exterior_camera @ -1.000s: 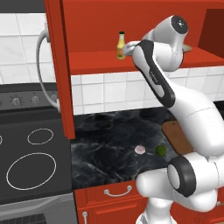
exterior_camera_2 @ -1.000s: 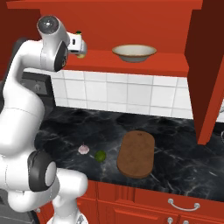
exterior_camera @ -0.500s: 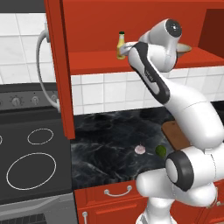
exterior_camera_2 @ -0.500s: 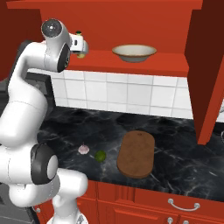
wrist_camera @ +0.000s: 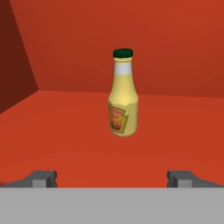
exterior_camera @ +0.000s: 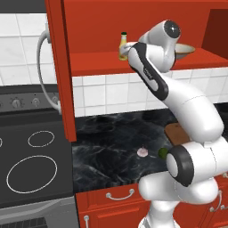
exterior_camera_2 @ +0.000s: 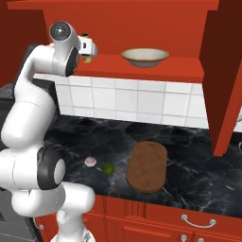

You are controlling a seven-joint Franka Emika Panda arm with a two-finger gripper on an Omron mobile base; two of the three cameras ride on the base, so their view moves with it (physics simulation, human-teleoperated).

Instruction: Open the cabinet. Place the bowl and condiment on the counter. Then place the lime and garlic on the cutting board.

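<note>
Inside the open cabinet [exterior_camera_2: 142,19], the end effector [wrist_camera: 111,177] is facing the condiment [wrist_camera: 123,93], fingers apart and empty; next it should advance around the bottle and close.

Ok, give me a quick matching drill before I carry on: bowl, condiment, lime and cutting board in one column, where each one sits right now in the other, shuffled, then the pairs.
Things:
1. bowl
2. condiment
3. lime
4. cutting board

Places:
A. on the counter, next to the garlic
B. upright on the cabinet shelf, straight ahead of the open gripper
C. flat on the counter, right of the lime in the right base view
D. on the cabinet shelf, off to the right of the bottle

Pairs: 1-D, 2-B, 3-A, 4-C
</note>
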